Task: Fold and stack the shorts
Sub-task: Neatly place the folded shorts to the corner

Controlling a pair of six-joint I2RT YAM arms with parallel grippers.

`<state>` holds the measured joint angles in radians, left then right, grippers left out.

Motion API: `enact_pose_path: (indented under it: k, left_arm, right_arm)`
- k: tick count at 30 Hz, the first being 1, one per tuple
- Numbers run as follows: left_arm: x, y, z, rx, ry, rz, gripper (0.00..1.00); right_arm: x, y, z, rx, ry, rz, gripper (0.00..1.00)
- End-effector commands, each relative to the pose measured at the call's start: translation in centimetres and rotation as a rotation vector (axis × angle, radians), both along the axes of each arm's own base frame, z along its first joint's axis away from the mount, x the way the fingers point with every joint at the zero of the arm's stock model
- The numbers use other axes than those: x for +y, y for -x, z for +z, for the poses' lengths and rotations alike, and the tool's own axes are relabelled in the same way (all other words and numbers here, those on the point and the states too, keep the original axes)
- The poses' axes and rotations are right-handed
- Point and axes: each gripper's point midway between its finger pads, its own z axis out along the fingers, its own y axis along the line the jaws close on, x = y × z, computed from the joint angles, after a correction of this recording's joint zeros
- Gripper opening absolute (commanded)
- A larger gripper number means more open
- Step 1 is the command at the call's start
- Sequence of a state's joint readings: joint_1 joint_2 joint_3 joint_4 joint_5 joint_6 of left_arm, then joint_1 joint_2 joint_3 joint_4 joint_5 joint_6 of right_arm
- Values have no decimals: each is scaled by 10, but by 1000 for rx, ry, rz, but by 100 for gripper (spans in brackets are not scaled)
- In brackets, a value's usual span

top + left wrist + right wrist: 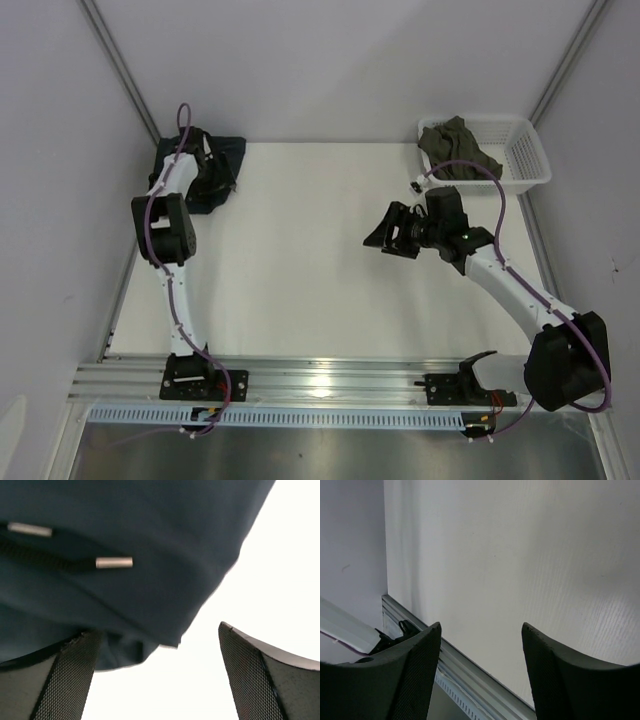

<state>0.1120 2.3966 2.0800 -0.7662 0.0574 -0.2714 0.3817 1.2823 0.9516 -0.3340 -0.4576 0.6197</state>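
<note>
The left pincer (156,647) is wide apart, with the shorts (125,525) just ahead. It should pinch their edge softly.

This is a robotics lab test cell. A bare white table (300,260) is boxed in by plain pale walls (60,150), with metal struts (120,65) rising from its far corners. Along the near edge runs an aluminium rail (320,375) with a left arm (165,230) and a right arm (510,285) bolted to it, both trailing purple cables (181,118). A slotted cable duct (300,416) lies just in front. A white plastic basket (530,160) sits in the far right corner and dark shorts (225,150) in the far left.
</note>
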Motion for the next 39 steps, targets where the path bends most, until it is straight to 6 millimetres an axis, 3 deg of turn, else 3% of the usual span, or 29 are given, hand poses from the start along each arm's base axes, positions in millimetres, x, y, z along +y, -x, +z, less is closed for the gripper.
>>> enact_pose_path:
  k: [1,4,6,7,8,9,10,11,12,13,14,16,17,18,19,20,21,23,24,27,32,35,39]
  left_arm:
    - [-1,-1,79,-153,-5,1,99]
    - [-12,10,107,-190,-4,-13,99]
    - [-21,29,126,-233,-9,-11,99]
    - [-25,41,121,-227,-2,-10,99]
    - [-32,56,139,-268,7,0,99]
    - [-34,65,137,-286,0,12,99]
    - [-38,70,149,-325,3,16,99]
    - [-48,88,167,-375,18,22,99]
    - [-54,99,161,-389,30,24,99]
    - [-56,106,171,-430,40,30,99]
    - [-83,132,169,-443,71,-15,99]
    - [-98,145,187,-524,89,-27,100]
    - [-114,155,195,-554,119,-51,99]
    - [-118,177,190,-570,131,-61,99]
    - [-121,183,199,-612,146,-66,99]
    - [-126,196,192,-614,165,-73,99]
    - [-126,214,199,-665,183,-85,99]
    - [-127,232,195,-709,206,-103,99]
    - [-125,248,200,-758,211,-109,99]
    - [-120,274,188,-800,212,-116,99]
    - [-112,299,174,-875,219,-99,99]
    - [-110,309,155,-899,228,-85,99]
    - [-113,315,154,-954,262,-93,99]
  right_arm:
    - [-7,-6,17,-84,13,3,69]
    - [-19,-11,28,-144,43,-12,70]
    - [-27,-15,35,-183,46,-30,71]
    - [-32,-14,42,-214,43,-39,71]
    - [-35,-16,48,-243,41,-44,71]
    - [-41,-18,51,-259,42,-64,71]
    - [-47,-18,58,-289,43,-87,71]
    - [-51,-19,62,-312,50,-103,71]
    - [-61,-22,65,-329,69,-147,71]
    - [-68,-19,72,-365,75,-170,71]
    - [-73,-19,77,-402,88,-186,71]
    - [-89,-19,83,-466,129,-256,73]
    - [-95,-10,92,-526,126,-280,74]
    - [-105,-9,94,-558,153,-321,78]
    - [-111,-4,98,-583,160,-343,90]
    - [-117,6,102,-621,157,-364,93]
    - [-123,8,104,-639,173,-390,99]
    - [-129,21,108,-672,178,-401,99]
    - [-132,23,102,-672,199,-404,99]
    - [-140,33,86,-642,210,-434,100]
    - [-138,43,62,-652,169,-435,99]
    - [-142,47,48,-657,159,-468,100]
    - [-147,49,34,-657,174,-483,100]
